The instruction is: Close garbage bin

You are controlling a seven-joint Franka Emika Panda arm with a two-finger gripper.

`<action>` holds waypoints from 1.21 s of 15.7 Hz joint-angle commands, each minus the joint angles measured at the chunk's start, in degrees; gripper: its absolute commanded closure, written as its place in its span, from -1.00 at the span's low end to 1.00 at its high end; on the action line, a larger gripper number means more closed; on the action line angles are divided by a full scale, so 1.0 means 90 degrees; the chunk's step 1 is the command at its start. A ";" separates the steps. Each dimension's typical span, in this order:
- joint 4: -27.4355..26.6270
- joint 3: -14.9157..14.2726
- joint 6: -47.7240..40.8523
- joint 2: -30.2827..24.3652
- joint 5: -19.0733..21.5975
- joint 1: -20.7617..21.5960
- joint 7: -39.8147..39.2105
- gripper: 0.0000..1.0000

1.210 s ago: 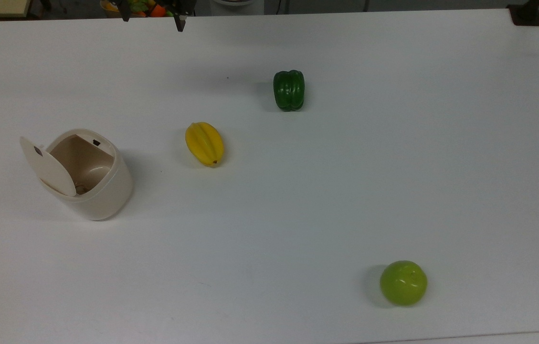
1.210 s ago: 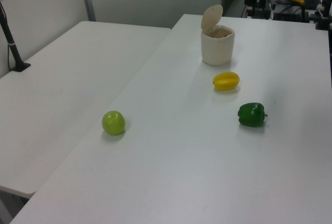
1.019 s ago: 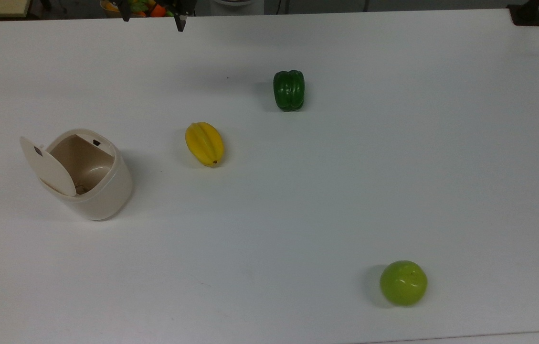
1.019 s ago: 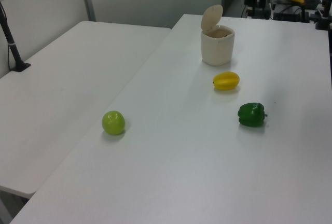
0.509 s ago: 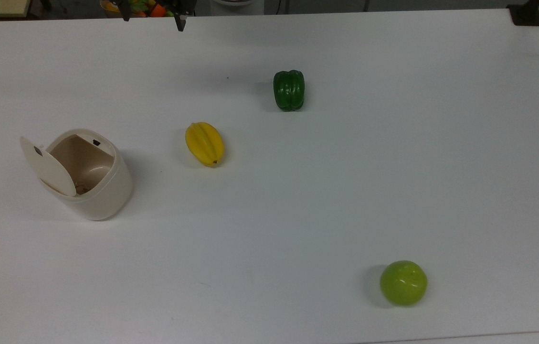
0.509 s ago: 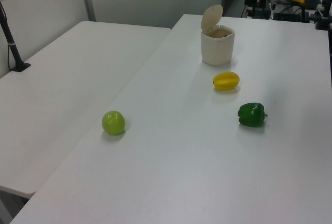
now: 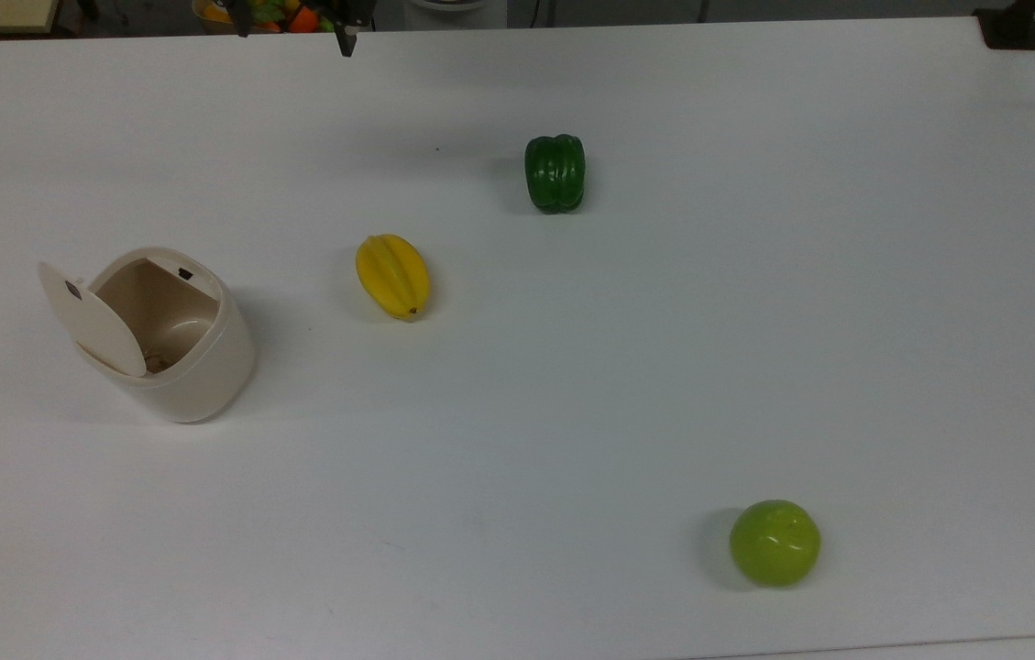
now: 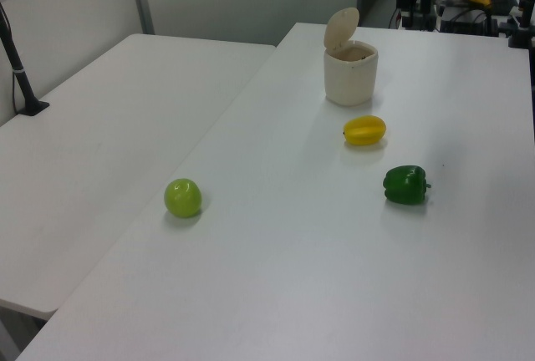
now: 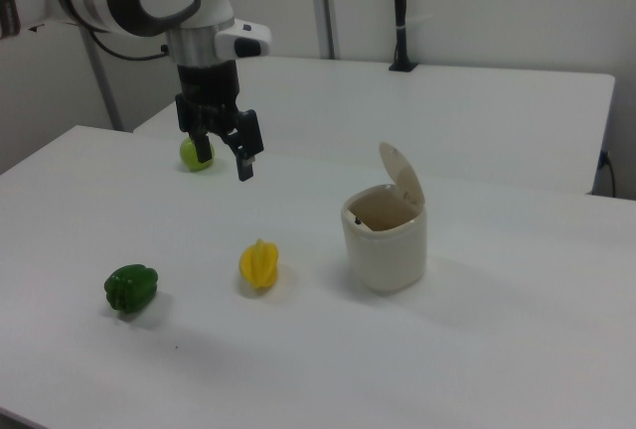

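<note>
Your gripper (image 9: 221, 147) hangs high above the table (image 7: 627, 367), fingers spread apart and holding nothing, well clear of everything. The garbage bin (image 9: 386, 236) stands upright at the top view's left, lid (image 9: 401, 174) tipped up on its hinge. Judge it light, thin, smooth plastic: likely to skid or tip under a sideways shove. No grasp needed; press down on the lid's free edge. The ribbed yellow fruit (image 7: 393, 275) lies nearby.
</note>
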 commanded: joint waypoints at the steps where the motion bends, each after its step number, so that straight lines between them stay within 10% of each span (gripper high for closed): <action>1: -0.0072 -0.0032 -0.0161 -0.0152 -0.0083 0.0025 0.0055 -1.00; 5: -0.0072 -0.0042 -0.0161 -0.0162 -0.0083 0.0016 0.0035 -0.90; 19: 0.0015 -0.0071 -0.0113 -0.0250 -0.0005 -0.0121 0.0065 0.75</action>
